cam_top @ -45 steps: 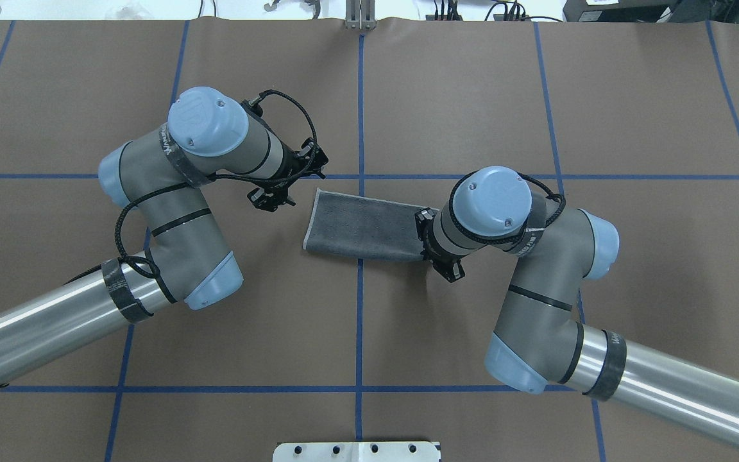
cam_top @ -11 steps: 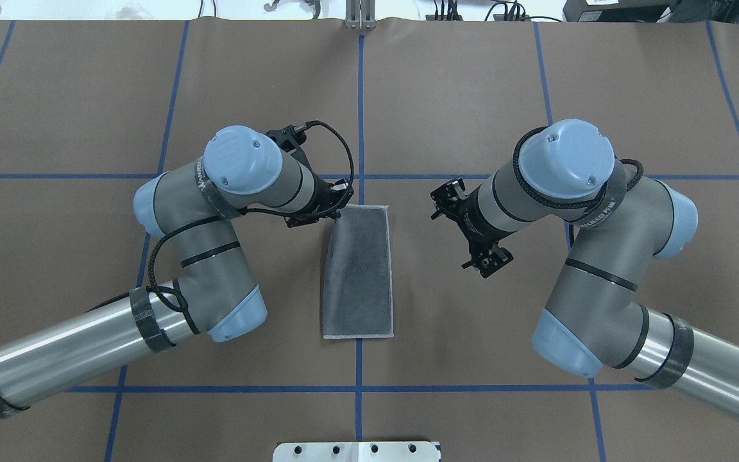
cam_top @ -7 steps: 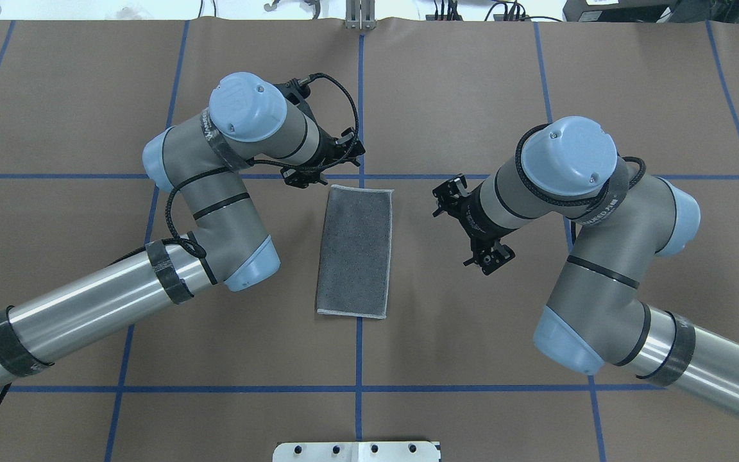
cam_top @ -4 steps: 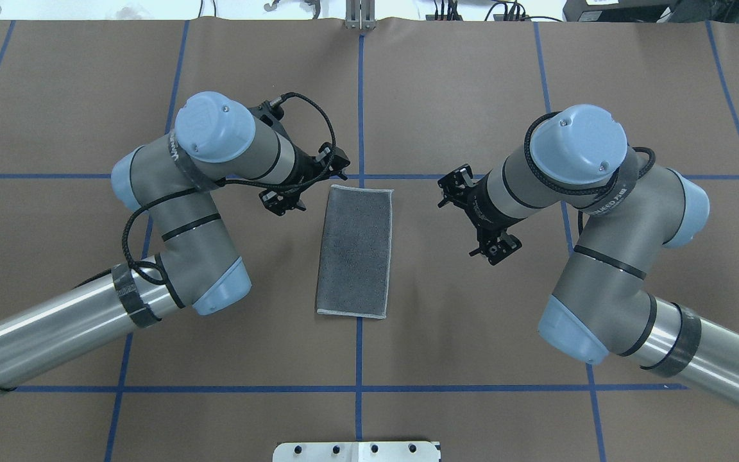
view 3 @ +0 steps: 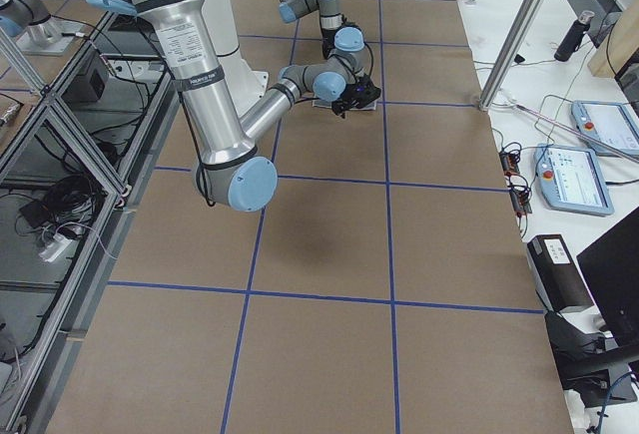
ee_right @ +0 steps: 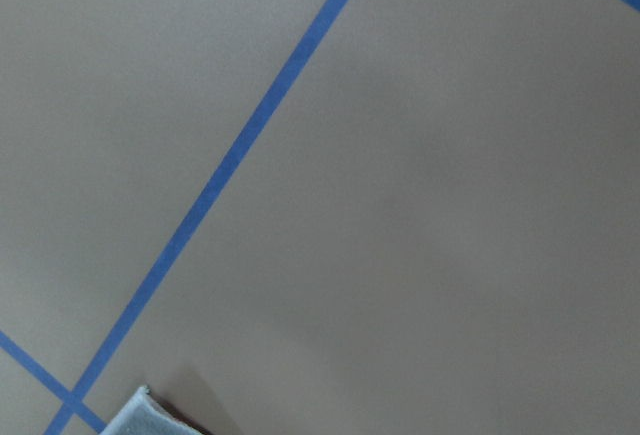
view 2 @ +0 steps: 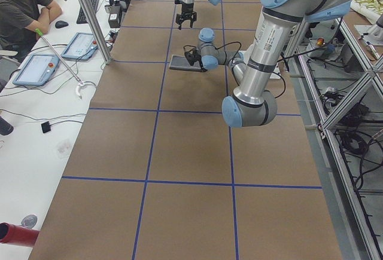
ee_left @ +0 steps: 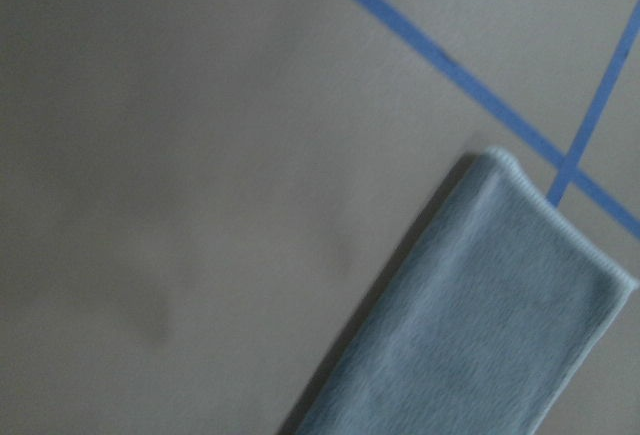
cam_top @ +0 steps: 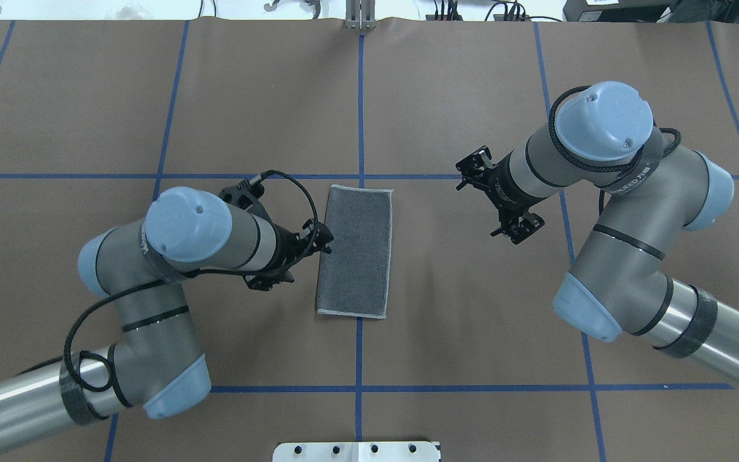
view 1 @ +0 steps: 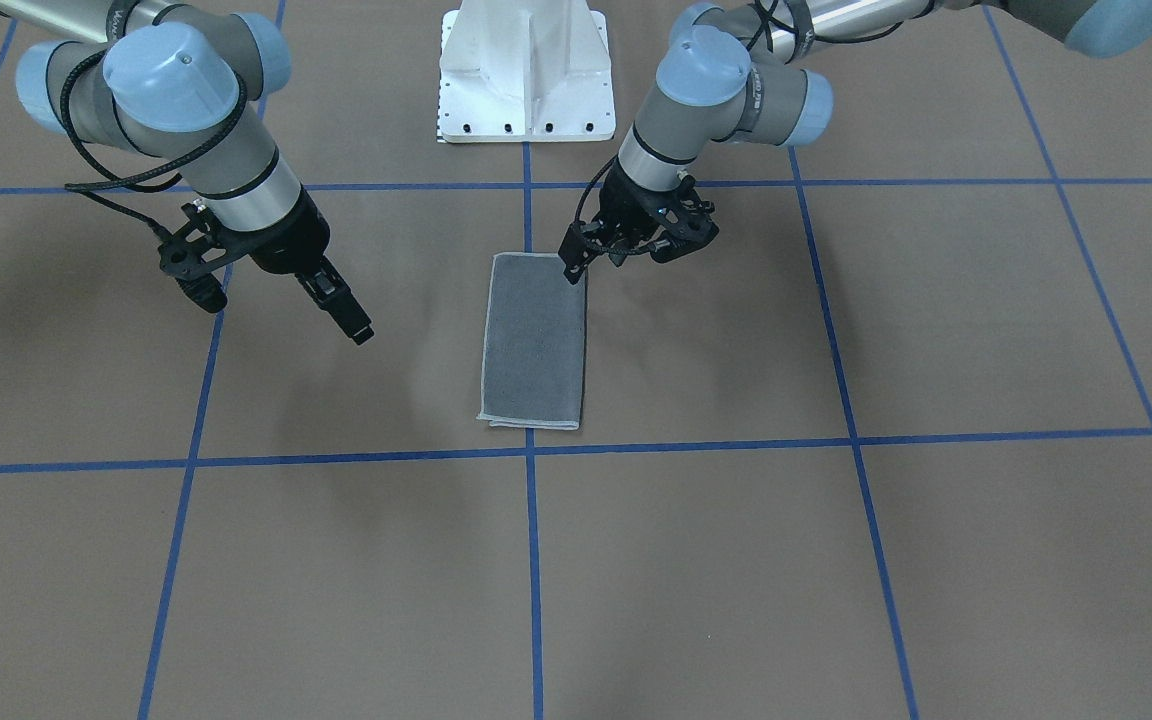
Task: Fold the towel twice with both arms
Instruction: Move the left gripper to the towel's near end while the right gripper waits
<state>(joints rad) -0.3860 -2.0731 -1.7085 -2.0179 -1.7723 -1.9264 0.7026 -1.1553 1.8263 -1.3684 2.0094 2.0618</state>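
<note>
left gripper [view 1: 576, 266], open, hangs at a robot-side corner of the towel [view 1: 534, 340], a flat dark grey strip on the centre tape line [view 1: 534, 560], and right gripper [view 1: 356, 330], equally open, should take the neighbouring corner so both carry that end level.

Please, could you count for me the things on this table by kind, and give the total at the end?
Towel: 1
Robot arms: 2, the left arm and the right arm
White pedestal: 1
Total: 4
</note>
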